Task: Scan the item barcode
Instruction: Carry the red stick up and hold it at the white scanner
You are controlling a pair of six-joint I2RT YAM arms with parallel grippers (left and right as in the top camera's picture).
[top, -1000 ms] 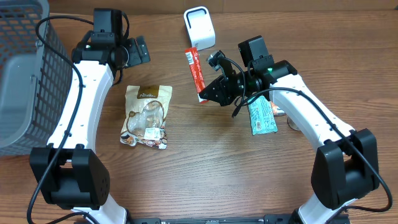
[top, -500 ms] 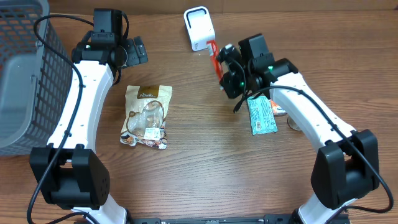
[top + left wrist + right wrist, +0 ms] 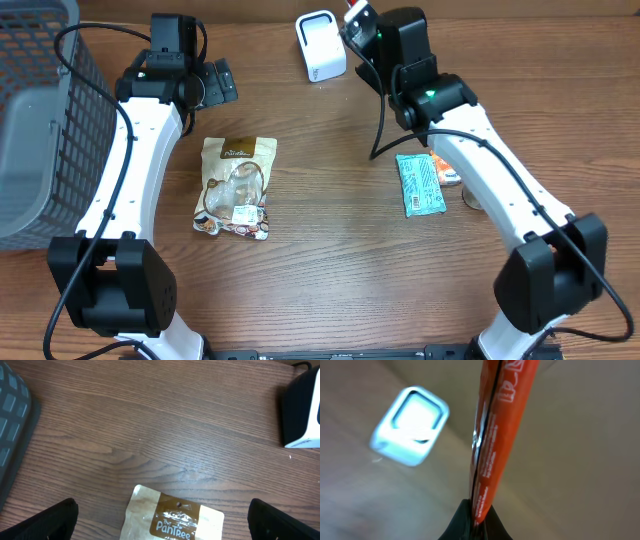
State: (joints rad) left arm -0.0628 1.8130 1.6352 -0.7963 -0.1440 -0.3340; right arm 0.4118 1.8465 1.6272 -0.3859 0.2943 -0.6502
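The right claw (image 3: 476, 520) pinches the red snack packet (image 3: 496, 430) just beside the white scanner (image 3: 410, 426); turned wrong, its barcode could miss the scanner. The left claw (image 3: 228, 82) is open

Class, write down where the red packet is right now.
The red packet is pinched in the right arm's fingers, up at the top of the overhead view, just right of the white scanner.
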